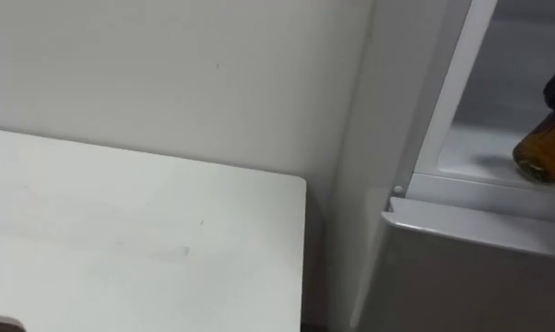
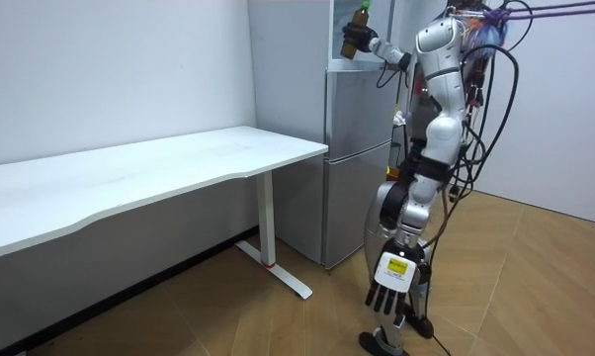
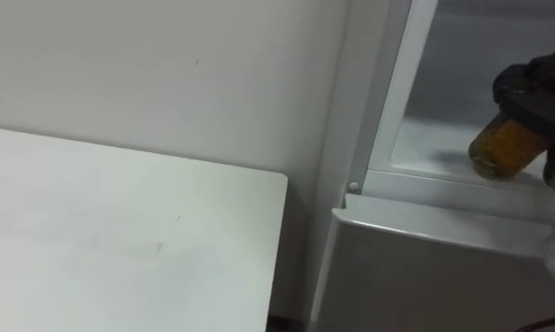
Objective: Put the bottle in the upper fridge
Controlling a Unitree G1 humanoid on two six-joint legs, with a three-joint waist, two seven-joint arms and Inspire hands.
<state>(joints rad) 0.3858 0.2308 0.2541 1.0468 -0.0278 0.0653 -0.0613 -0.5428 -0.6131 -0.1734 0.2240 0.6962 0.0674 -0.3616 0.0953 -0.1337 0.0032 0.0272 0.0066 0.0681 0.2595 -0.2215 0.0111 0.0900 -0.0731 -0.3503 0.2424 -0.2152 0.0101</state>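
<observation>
A brown bottle (image 3: 501, 148) is tilted inside the open upper fridge compartment (image 3: 423, 155), its base low over the white shelf floor near the front lip. My right hand (image 3: 528, 90) comes in from the right, its dark fingers curled round the bottle's middle. In the room view my right arm is raised to the top of the fridge (image 2: 355, 148), with the right hand (image 2: 355, 44) around the bottle (image 2: 361, 22). My left hand (image 2: 389, 287) hangs at my side with its fingers straight. Whether the bottle touches the shelf, I cannot tell.
The grey lower fridge door (image 3: 425, 267) is closed below the compartment. A white desk (image 1: 121, 231) stands against the wall just left of the fridge, with a narrow gap between them. I stand on a wooden floor directly before the fridge.
</observation>
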